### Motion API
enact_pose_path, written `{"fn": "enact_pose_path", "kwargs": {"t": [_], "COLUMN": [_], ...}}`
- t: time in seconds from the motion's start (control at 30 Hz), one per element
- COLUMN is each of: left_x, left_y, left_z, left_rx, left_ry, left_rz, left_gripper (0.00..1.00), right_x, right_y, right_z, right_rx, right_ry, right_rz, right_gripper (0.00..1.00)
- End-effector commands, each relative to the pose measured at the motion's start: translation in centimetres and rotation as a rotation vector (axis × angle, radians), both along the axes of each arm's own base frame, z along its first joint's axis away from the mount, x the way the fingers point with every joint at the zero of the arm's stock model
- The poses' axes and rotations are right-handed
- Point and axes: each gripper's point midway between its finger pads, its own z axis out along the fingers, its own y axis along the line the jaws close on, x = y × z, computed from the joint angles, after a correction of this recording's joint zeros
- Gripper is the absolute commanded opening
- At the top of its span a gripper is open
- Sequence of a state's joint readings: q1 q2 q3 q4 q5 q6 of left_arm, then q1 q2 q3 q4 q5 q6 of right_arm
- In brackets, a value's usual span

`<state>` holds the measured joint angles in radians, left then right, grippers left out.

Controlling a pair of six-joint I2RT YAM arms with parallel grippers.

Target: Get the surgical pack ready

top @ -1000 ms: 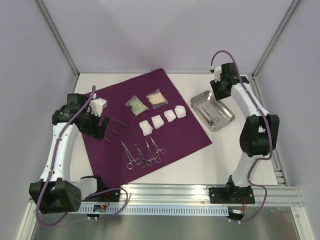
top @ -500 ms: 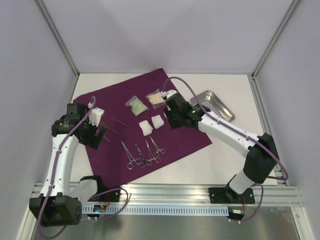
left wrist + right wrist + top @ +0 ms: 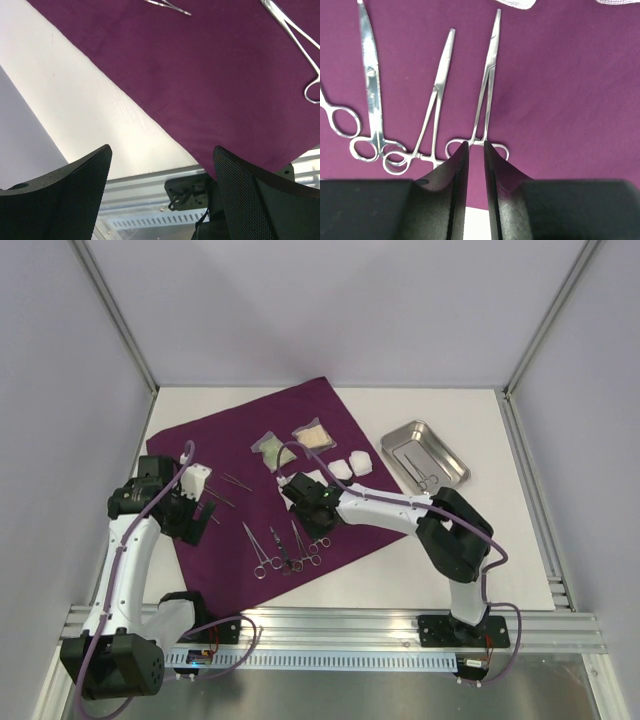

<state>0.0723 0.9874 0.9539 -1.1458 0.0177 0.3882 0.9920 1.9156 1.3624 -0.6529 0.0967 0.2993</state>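
The purple cloth (image 3: pixel 370 505) lies spread on the table. Two clear packets (image 3: pixel 268 446) and white gauze pads (image 3: pixel 352 464) rest on its far half. Several steel instruments (image 3: pixel 283 550) lie in a row near its front edge. My right gripper (image 3: pixel 315 522) (image 3: pixel 476 145) is low over the rightmost forceps (image 3: pixel 487 75), open by a narrow gap, its tips straddling the shanks just above the finger rings. My left gripper (image 3: pixel 198 518) (image 3: pixel 160 165) is wide open and empty over the cloth's left edge (image 3: pixel 215 75). The steel tray (image 3: pixel 448 478) sits right of the cloth.
Three thin instruments (image 3: pixel 236 481) lie on the cloth just beyond the left gripper. One instrument (image 3: pixel 425 476) lies inside the tray. A second forceps (image 3: pixel 437 85) and scissors (image 3: pixel 370 75) lie left of the right gripper. The metal rail (image 3: pixel 150 185) runs along the near table edge.
My right arm swung from beside the tray across the gauze pads to the row of instruments, and its jaws narrowed. The left gripper drifted slightly nearer, still wide open.
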Motion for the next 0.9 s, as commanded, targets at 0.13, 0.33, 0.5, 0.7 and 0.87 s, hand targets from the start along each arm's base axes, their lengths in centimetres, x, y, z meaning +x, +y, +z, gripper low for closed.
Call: {"fn": "enact_pose_path", "kwargs": {"t": [0.13,0.33,0.5,0.7,0.87], "left_x": [1.6,1.4,1.3,1.3,1.4], "left_y": [-1.3,-1.3,-1.3,-1.2,-1.2], "left_z": [0.6,0.2,0.2,0.3,0.3], "left_rx": [-0.067,-0.063,-0.062,-0.058,-0.057], "left_ry": [-0.095,-0.081,-0.079,-0.081,-0.082], "left_rz": [-0.031,-0.031,-0.035,-0.034,-0.038], "left_gripper": [0.91,0.91,0.91,0.91,0.91], "right_x": [1.4,1.9,2.3,2.5,2.1], "right_y": [1.6,1.2,1.0,1.0,0.6], "right_z": [0.0,-1.0,-1.1,0.1,-1.1], "right_rx": [0.036,0.006,-0.013,0.000,-0.018], "right_ry": [-0.026,-0.031,-0.038,-0.053,-0.028], "right_rz": [-0.022,-0.022,-0.014,-0.013,-0.002], "right_gripper": [0.15,0.13,0.11,0.10,0.10]}}
